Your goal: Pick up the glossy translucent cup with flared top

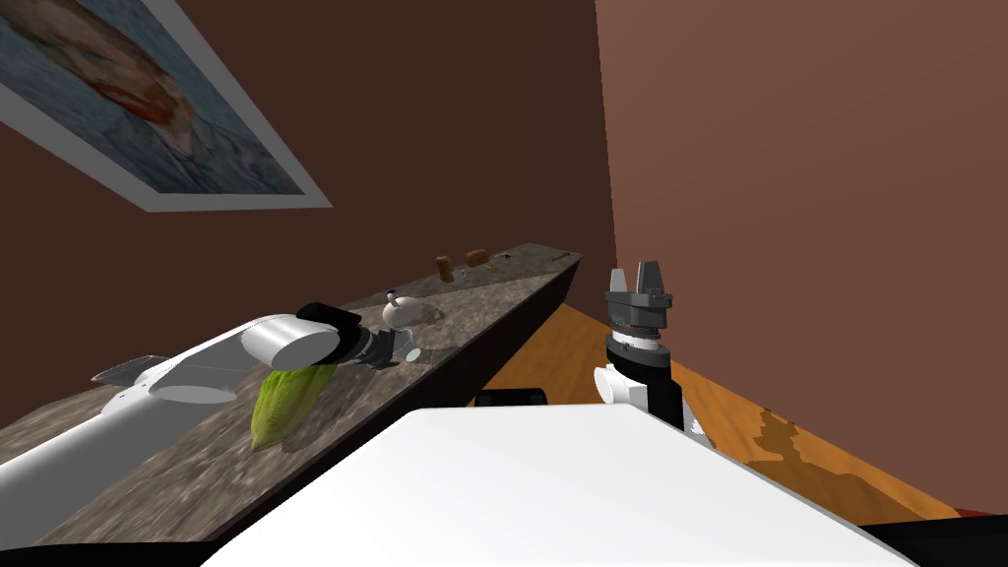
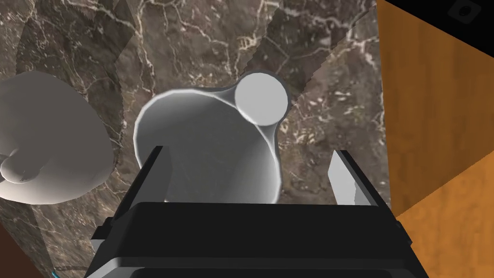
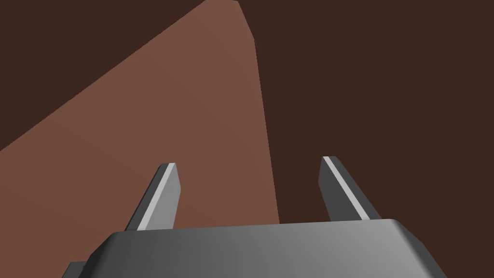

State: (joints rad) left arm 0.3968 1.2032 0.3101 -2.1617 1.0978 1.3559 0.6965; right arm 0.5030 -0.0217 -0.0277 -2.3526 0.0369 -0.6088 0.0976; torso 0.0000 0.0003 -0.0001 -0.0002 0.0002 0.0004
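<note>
Left gripper [image 2: 247,152] fingers stand wide, cup [image 2: 212,140] below them. Cup: pale grey, glossy, flared rim towards the gripper. Right gripper [image 3: 248,161] likewise wide.

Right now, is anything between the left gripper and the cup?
Nothing visible. The cup lies below the open fingers of the left gripper on the marbled counter, partly under one finger and clear of the other. The white rounded pot sits beside it, outside the fingers.

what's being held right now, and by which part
Nothing yet. The left gripper is open at the cup, not clamped on it; the right gripper is open and empty.
</note>
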